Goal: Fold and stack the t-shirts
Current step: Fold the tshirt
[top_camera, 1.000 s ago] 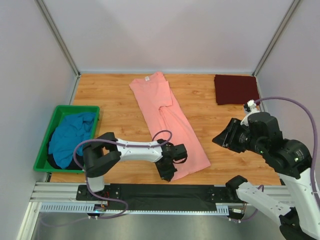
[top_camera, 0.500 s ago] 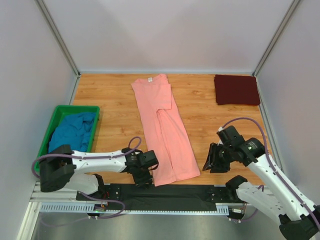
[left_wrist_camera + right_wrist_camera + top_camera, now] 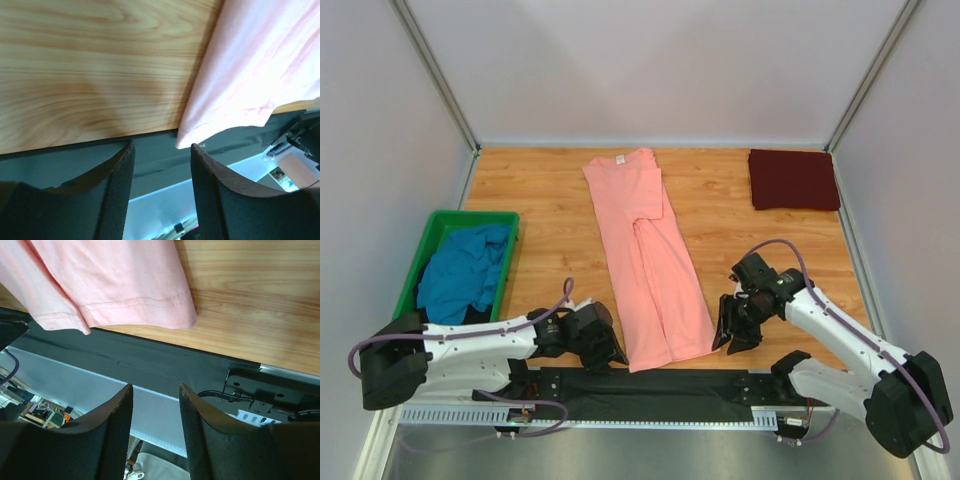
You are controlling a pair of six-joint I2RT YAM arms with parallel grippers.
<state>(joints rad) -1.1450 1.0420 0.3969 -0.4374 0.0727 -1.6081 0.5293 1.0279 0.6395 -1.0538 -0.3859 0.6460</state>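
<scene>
The salmon-pink cotton t-shirt (image 3: 645, 250) lies lengthwise away from the arms, its near hem flanked closely by the left claw (image 3: 613, 352) and right claw (image 3: 725, 335), both parted and empty.

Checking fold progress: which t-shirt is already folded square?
The dark maroon t-shirt, far right corner; the salmon-pink t-shirt lies long mid-table, the teal-blue t-shirt sits crumpled in the green bin.

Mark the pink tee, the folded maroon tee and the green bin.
pink tee (image 3: 642, 250), top view, mid-body.
maroon tee (image 3: 793, 179), top view, centre of fold.
green bin (image 3: 470, 214), top view, far rim.
</scene>
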